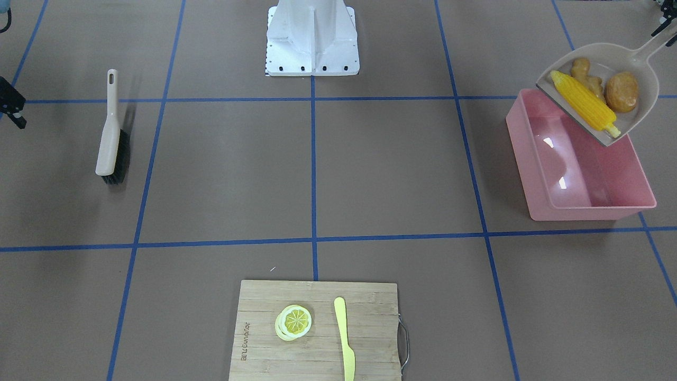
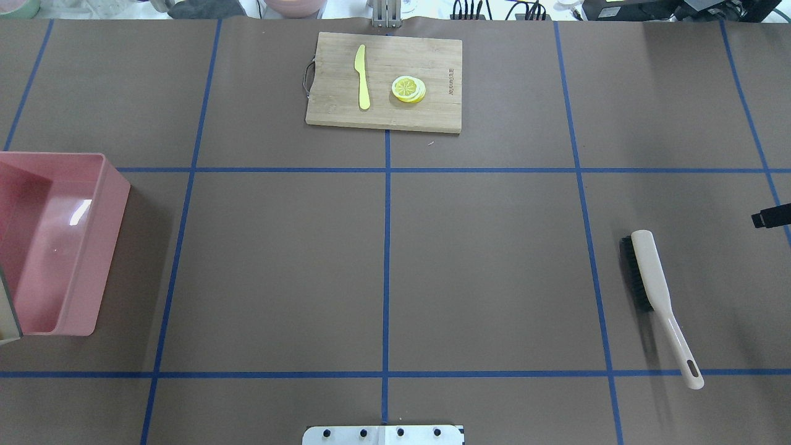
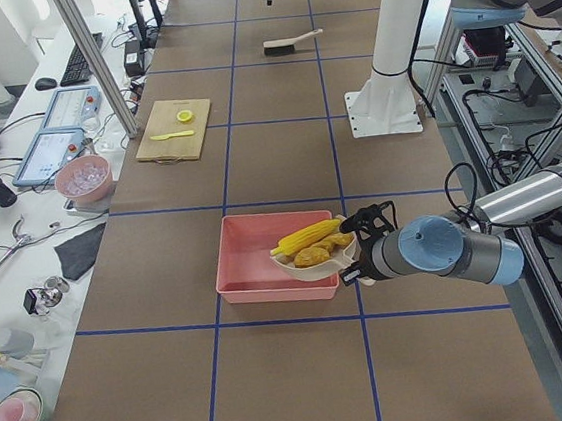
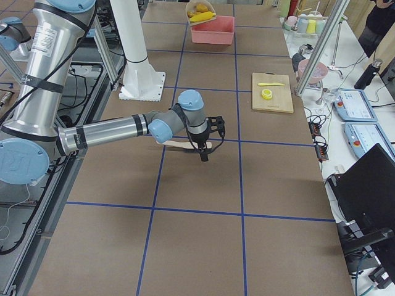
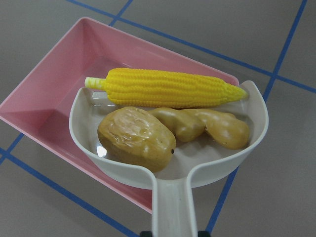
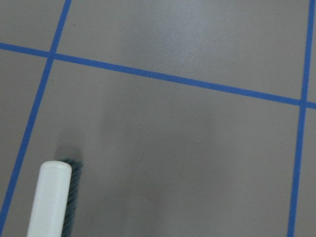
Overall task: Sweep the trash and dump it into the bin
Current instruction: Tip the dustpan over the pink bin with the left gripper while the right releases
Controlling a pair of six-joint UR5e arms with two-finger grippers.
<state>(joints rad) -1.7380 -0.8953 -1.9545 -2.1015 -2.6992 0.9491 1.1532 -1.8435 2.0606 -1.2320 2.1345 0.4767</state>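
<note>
Here, at upper right of the front-facing view: beige dustpan (image 1: pixel 642 103) held aloft and tilted, lip over the upper end of the pink bin (image 1: pixel 592 211), handle clamped in the left pincer (image 3: pixel 356 253). Inside the pan, all the trash: corn cob (image 5: pixel 168 88) along the lip, ginger root (image 5: pixel 207 126) and potato (image 5: pixel 136 137) behind it, all three touching. Bin resting on the tabletop (image 1: pixel 370 169). At mid-frame in the right side view, right pincer (image 4: pixel 205 153) near the brush (image 1: pixel 108 132), apart from it; it is open.
</note>
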